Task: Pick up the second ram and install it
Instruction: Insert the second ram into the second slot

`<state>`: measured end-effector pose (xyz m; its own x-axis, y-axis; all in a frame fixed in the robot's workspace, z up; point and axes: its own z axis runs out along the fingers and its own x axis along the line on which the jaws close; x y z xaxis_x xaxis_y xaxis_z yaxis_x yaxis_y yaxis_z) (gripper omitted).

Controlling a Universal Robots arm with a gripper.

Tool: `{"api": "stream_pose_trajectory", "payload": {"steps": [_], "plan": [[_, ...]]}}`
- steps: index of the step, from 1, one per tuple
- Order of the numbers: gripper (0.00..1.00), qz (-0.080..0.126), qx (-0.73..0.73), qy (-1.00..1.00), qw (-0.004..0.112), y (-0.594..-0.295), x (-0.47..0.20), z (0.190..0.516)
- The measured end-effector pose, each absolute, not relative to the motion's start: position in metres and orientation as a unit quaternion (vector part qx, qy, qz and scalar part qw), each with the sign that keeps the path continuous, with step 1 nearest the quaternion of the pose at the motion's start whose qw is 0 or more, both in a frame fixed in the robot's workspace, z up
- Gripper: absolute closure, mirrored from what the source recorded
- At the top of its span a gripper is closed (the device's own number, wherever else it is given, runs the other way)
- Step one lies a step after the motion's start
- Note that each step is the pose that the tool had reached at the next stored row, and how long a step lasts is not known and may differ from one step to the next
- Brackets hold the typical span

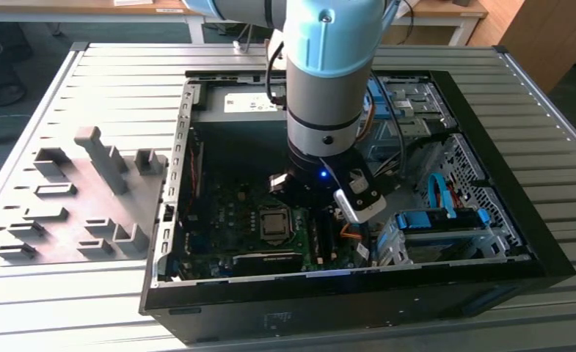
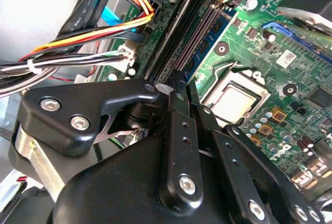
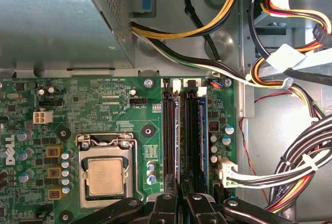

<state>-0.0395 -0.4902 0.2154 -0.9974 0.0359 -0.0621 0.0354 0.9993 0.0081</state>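
Second ram (image 3: 179, 136) stands on edge in a black slot of the green motherboard (image 3: 104, 105), beside the silver processor (image 3: 105, 176). The gripper (image 3: 181, 195) sits directly over the stick's near end, its black fingers (image 2: 179, 125) drawn narrow on either side of it. In the exterior view, the arm reaches down into an open computer case (image 1: 493, 147) lying on a ribbed metal desk (image 1: 121, 73).

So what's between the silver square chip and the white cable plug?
Long black memory slots, side by side, in the first wrist view.
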Motion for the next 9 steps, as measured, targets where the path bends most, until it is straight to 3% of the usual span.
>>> {"api": "stream_pose_trajectory", "payload": {"steps": [9], "plan": [[0.86, 0.003, 0.017, 0.999, 0.031, -0.4882, -0.0396, 0.2118]]}}
